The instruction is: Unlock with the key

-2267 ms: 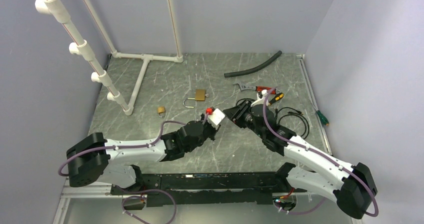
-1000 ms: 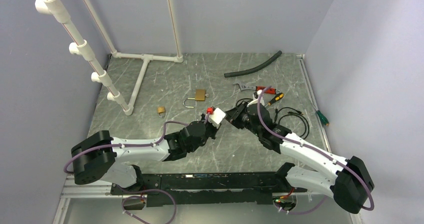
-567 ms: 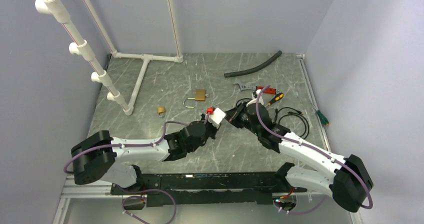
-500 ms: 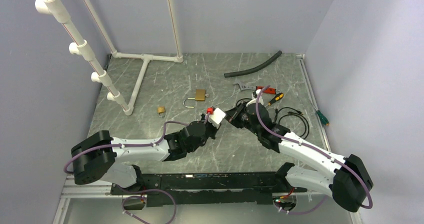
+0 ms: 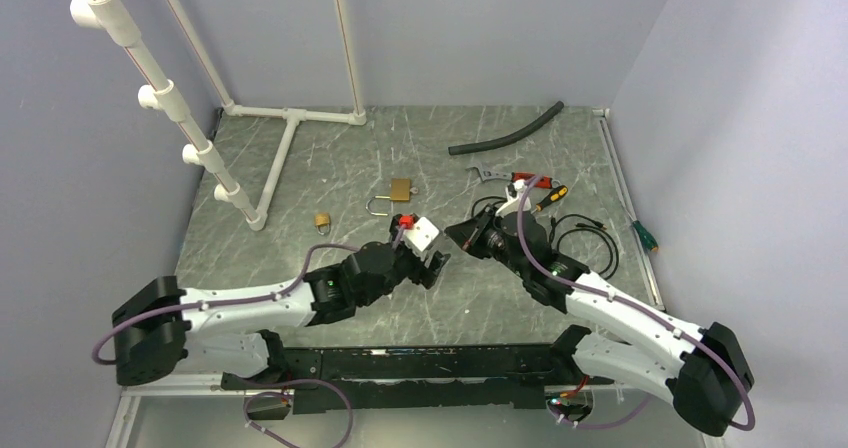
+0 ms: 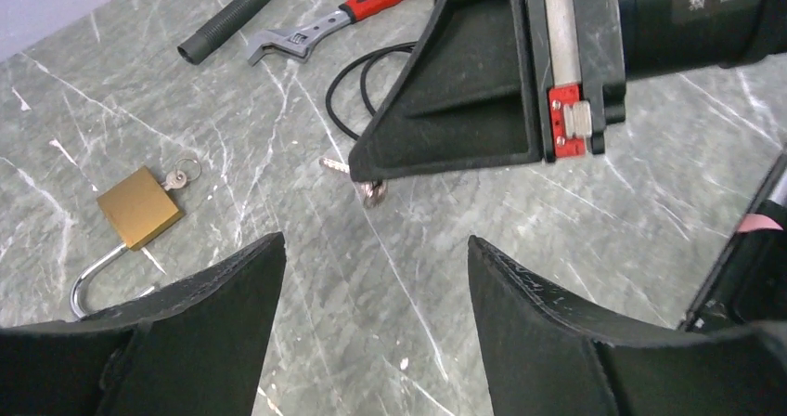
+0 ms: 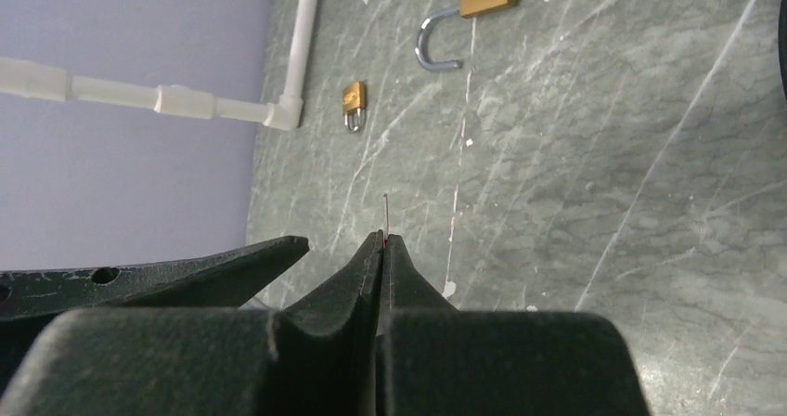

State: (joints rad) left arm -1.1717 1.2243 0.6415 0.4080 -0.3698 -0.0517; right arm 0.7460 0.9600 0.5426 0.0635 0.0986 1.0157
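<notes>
Right gripper (image 6: 360, 171), jaws clamped shut on the tiny key (image 6: 336, 166), holds it over the middle of the table (image 5: 300, 168) beside the wide-open, empty left gripper (image 6: 376, 244); so slight a pinch could let the key twist or drop before reaching the small padlock (image 5: 322, 222) far left.

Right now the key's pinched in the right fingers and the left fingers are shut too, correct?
Not quite: the left fingers are open, with a wide gap and nothing between them, as the left wrist view shows. The rest holds: the key is pinched at the tip of the right fingers.
</notes>
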